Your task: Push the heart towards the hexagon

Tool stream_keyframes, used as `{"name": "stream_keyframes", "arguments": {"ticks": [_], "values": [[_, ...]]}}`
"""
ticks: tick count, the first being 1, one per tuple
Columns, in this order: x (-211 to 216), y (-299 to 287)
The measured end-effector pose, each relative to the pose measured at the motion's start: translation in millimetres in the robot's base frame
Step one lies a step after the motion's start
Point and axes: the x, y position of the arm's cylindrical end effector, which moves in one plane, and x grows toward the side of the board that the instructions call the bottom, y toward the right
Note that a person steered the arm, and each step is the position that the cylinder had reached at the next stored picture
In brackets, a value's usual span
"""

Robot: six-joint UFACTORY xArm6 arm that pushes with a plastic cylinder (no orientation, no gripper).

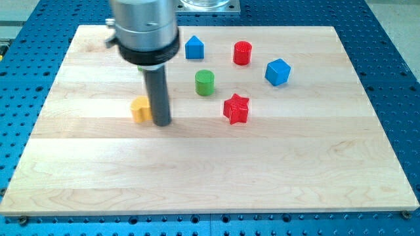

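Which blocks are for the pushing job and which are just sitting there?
Job: my tip; yellow block just left of it, shape unclear.
Lying about: green cylinder, red star, red cylinder, blue cube, blue house block.

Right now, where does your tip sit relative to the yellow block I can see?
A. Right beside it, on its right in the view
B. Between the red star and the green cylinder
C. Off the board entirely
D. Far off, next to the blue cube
A. My tip stands right against the yellow block, on that block's right in the view, well left of the red star.
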Motion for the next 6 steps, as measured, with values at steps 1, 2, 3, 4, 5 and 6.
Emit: {"name": "stream_keyframes", "arguments": {"ticks": [1, 2, 3, 4, 5, 6], "values": [[0.9, 3.1], [24.3, -44.3], [14.0, -63.7], [-18.1, -38.0], [38.8, -35.3], [-14.4, 51.5]]}}
